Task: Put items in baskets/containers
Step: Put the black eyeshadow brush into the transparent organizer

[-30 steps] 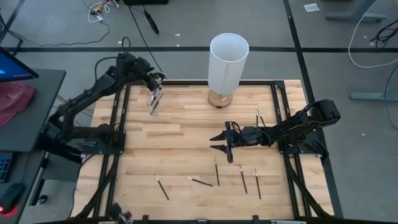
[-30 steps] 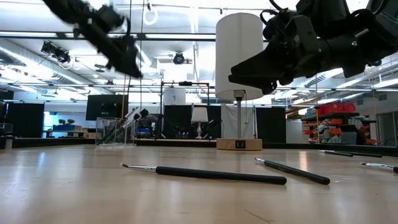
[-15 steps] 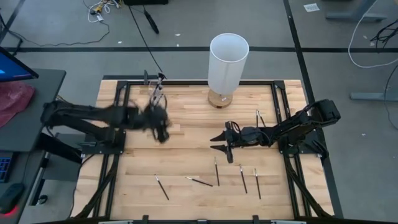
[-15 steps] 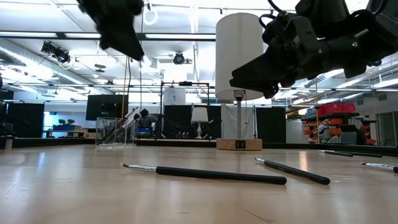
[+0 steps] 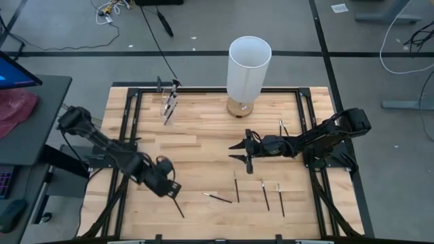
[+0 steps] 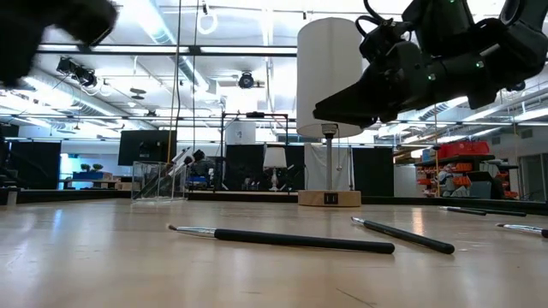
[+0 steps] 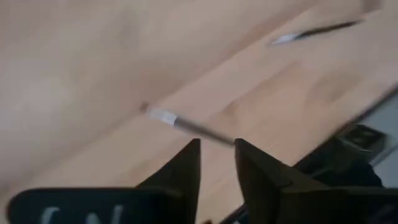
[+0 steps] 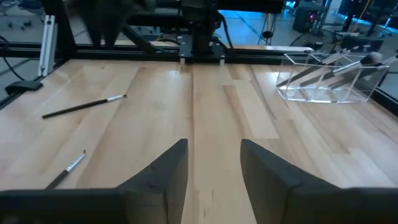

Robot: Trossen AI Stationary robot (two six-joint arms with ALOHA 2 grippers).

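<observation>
Hovering at about 7 o'clock on the table, left gripper (image 5: pixel 174 192) sits over a brush (image 5: pixel 178 204), jaws slightly parted and, I think, empty. Brush looks light, stiff, thin and rolly, so pinch mid-handle. Right gripper (image 5: pixel 241 152) waits open mid-table.

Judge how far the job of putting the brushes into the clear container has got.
Done: several brushes already stand in the clear container. In hand: nothing yet. The left pincer hovers open over the nearest loose brush, and the right pincer waits open and empty above mid-table. Left: seven brushes lie loose on the table, that one included.
</observation>
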